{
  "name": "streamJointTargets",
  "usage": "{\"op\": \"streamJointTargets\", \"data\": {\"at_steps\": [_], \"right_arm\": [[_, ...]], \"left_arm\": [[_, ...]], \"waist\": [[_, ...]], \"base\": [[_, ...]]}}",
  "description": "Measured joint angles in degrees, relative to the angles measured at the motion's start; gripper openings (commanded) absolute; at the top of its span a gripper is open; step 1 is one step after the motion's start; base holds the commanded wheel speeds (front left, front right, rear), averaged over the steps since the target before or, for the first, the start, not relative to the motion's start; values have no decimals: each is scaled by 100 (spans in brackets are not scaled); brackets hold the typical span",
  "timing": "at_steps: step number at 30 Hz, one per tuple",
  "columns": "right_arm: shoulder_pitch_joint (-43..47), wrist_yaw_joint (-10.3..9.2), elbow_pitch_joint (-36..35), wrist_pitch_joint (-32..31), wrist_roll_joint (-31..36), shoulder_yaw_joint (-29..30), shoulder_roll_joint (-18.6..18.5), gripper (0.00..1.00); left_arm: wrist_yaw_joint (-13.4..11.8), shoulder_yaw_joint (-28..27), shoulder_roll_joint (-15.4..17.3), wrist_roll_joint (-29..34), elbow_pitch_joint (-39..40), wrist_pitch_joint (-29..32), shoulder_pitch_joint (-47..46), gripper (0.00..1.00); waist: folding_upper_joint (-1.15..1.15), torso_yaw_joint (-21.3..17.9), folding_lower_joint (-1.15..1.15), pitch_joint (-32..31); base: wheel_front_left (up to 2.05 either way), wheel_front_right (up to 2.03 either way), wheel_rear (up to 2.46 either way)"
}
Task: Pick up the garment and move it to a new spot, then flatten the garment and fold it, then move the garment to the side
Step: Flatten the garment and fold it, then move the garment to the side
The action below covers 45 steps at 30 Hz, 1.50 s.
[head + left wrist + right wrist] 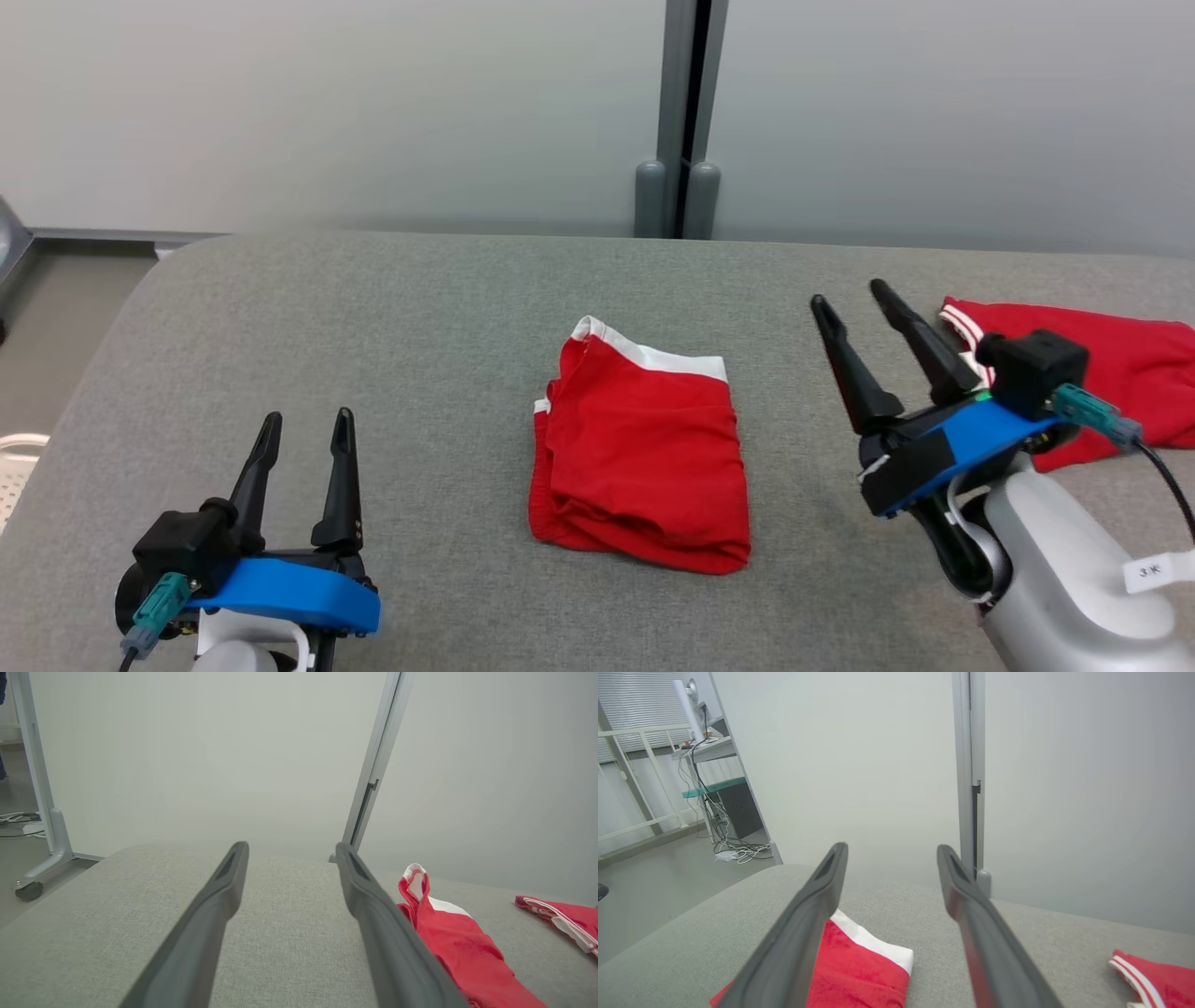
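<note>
A red garment with a white waistband (640,446) lies folded into a compact rectangle at the middle of the grey table (420,327). It also appears at the lower right of the left wrist view as the red garment (460,945) and under the left finger in the right wrist view as the red garment (859,970). My left gripper (308,425) hovers open at the lower left, well apart from it. To the garment's right, my right gripper (851,303) stands open with nothing between its fingers.
A second red garment with white striped trim (1111,373) lies at the table's right edge, partly behind my right wrist. A pale partition wall with a grey post (681,112) stands behind the table. Floor shows past the table's left edge.
</note>
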<state>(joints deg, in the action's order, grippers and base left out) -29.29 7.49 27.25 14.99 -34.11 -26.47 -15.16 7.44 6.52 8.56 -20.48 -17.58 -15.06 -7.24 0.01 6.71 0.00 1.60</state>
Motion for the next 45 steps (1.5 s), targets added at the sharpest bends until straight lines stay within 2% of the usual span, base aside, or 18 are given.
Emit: {"op": "streamJointTargets", "data": {"at_steps": [7,12,17,23,40,45], "right_arm": [[832,0,-391,1,791,1118,-34,100],[1403,0,-521,1,1140,1652,213,100],[1824,0,-591,1,1343,1920,476,100],[1974,0,-621,1,1502,1991,635,100],[1934,0,-401,1,1675,1957,665,100],[1484,0,-22,-455,1319,1615,816,100]], "left_arm": [[-1,-154,-32,193,66,-1,63,100],[0,-179,-68,247,35,-1,66,100],[0,-154,-94,321,3,0,79,100],[-1,-149,-85,343,-19,0,115,100],[0,-140,-123,386,-25,0,116,100],[0,-16,-133,385,-7,0,47,100]], "waist": [[-1,-350,0,-147],[-1,-442,0,-196],[-1,-496,0,-210],[-1,-581,0,-197],[-1,-519,0,-91],[-1,-416,0,57]], "base": [[0,0,0],[0,0,0],[0,0,0],[0,0,0],[0,0,0],[0,0,0]]}}
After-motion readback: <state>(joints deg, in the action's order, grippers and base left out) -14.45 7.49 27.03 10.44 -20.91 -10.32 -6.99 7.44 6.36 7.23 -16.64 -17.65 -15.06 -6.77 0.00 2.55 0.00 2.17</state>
